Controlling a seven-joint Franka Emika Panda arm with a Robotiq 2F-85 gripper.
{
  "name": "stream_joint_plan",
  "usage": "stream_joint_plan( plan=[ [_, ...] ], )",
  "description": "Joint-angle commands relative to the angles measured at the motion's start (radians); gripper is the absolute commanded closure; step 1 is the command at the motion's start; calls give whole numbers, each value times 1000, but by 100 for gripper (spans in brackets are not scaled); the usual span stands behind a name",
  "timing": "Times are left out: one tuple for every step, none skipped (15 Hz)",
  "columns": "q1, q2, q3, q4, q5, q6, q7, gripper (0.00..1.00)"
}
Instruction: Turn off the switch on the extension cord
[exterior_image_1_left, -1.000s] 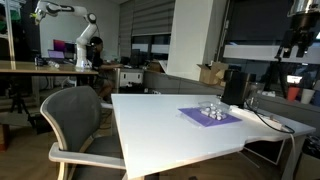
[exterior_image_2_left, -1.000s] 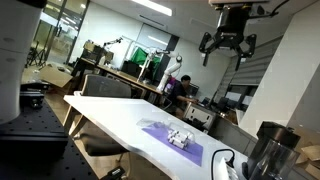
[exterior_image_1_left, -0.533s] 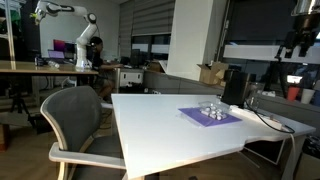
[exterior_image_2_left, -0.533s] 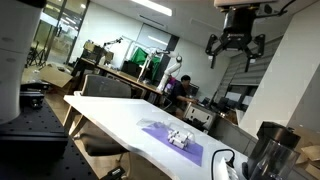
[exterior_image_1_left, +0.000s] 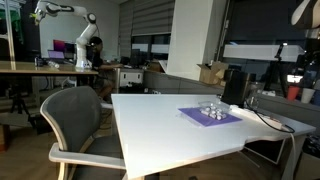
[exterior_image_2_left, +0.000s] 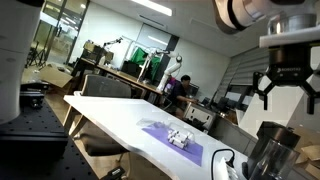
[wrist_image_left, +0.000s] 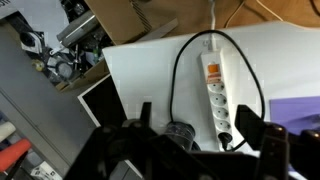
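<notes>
I'm hovering the gripper (exterior_image_2_left: 287, 92) high above the white table (exterior_image_1_left: 150, 120), jaws spread wide and gripping nothing, extension cord (wrist_image_left: 215, 90) lying flat on the table beside the purple mat (exterior_image_2_left: 195, 152), mat carrying small shiny objects (exterior_image_2_left: 178, 137)

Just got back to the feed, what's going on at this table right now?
The Franka arm's pincer hangs open and empty, well above the white table, touching nothing. In the wrist view, the white power strip lies flat on the table below the pincer, with the purple mat beside it. The pincer has not yet reached the strip's switch.
</notes>
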Motion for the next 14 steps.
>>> stream_joint_plan(
  plan=[
    [-70, 172, 83, 90, 74, 114, -77, 45],
    [-100, 196, 130, 102, 105, 105, -147, 52],
    [-127, 218, 171, 117, 113, 91, -212, 60],
    [-149, 237, 207, 134, 123, 71, -274, 66],
    [-165, 254, 232, 147, 122, 59, -327, 74],
    [-170, 266, 242, 152, 104, 47, -366, 80],
    [-159, 279, 232, 164, 75, 2, -369, 86],
    [-147, 255, 224, 114, 94, 64, -316, 69],
    [-148, 265, 227, 124, 91, 41, -337, 75],
    [-148, 271, 227, 130, 87, 32, -346, 82],
    [-148, 273, 227, 133, 84, 30, -351, 86],
    [-149, 273, 226, 134, 82, 29, -354, 86],
    [-149, 273, 226, 135, 82, 28, -357, 86],
    [-149, 273, 226, 136, 82, 27, -358, 86]
  ],
)
